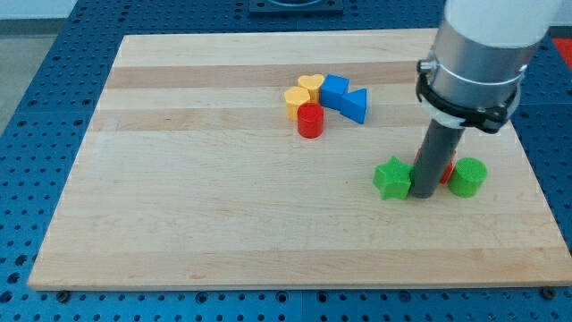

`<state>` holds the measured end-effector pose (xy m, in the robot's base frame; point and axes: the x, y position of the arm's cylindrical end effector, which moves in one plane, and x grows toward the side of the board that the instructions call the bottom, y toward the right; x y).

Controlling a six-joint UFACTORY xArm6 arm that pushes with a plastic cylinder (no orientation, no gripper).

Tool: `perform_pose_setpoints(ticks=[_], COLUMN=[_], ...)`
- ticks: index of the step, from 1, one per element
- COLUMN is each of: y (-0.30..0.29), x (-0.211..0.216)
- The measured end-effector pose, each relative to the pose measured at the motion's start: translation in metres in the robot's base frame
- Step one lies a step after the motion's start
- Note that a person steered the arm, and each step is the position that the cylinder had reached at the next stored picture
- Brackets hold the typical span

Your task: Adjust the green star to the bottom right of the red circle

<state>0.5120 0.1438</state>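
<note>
The green star (391, 178) lies on the wooden board (223, 224) toward the view's right. The red circle (310, 120), a short red cylinder, stands near the board's middle top, up and left of the star. My tip (423, 193) touches the board right beside the star's right edge. The rod stands between the star and a green cylinder (467, 177).
A yellow hexagon (296, 99), a yellow heart (310, 86), a blue cube (334, 90) and a blue triangle (354, 105) cluster around the red circle. A small red block (448, 171) is mostly hidden behind the rod. The board's right edge is near the green cylinder.
</note>
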Motion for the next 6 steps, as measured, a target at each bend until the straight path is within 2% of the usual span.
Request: perform_pose_setpoints(ticks=[2, 4, 6], y=[-0.027, -0.030, -0.048], x=[0.000, -0.005, -0.032])
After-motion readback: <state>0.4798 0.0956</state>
